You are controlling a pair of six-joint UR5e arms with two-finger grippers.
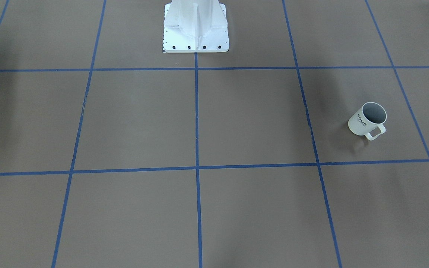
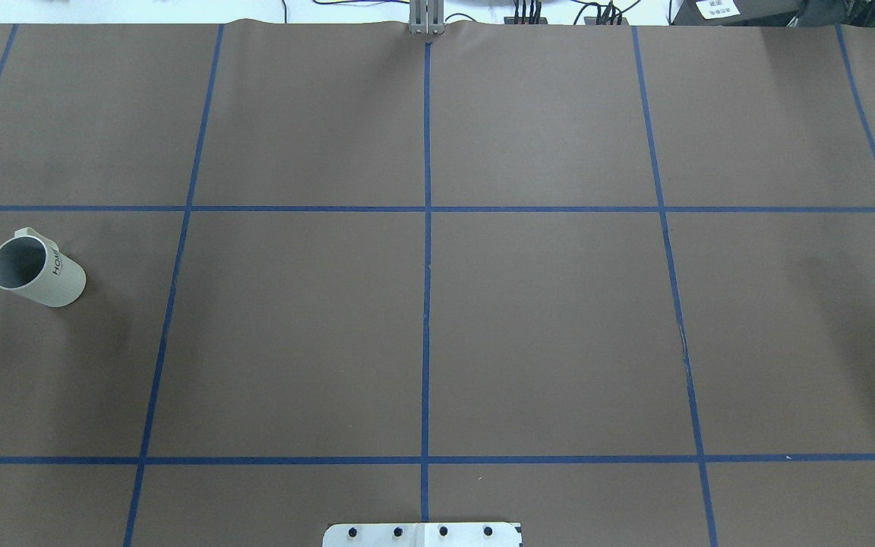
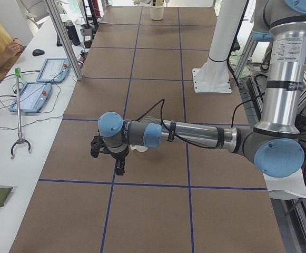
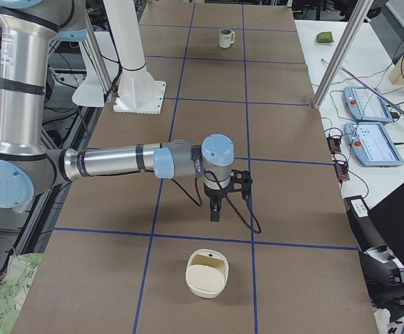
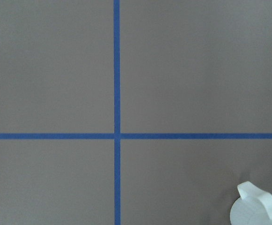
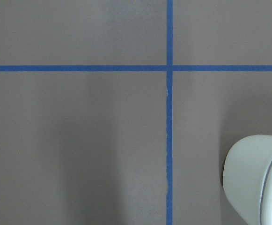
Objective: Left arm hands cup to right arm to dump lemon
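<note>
From the left end, the left pincer is nearest. It hangs over the brown surface and points down. From this angle I cannot tell whether it is wide or narrow.

Close by, partly hidden behind that wrist, the cup stands upright on the robot's left side. Nothing touches it, and its handle is turned away from the robot. Only grey wall shows inside the cup. The lemon appears in no view, so I cannot tell whether it lies at the bottom.

Farther along, the right pincer also hangs pointing down, and its spread is just as unreadable. Beyond it, an off-white rounded container rests near the right end.

The task looks barely begun, with the grasp, lift, handover and dump all still left.
</note>
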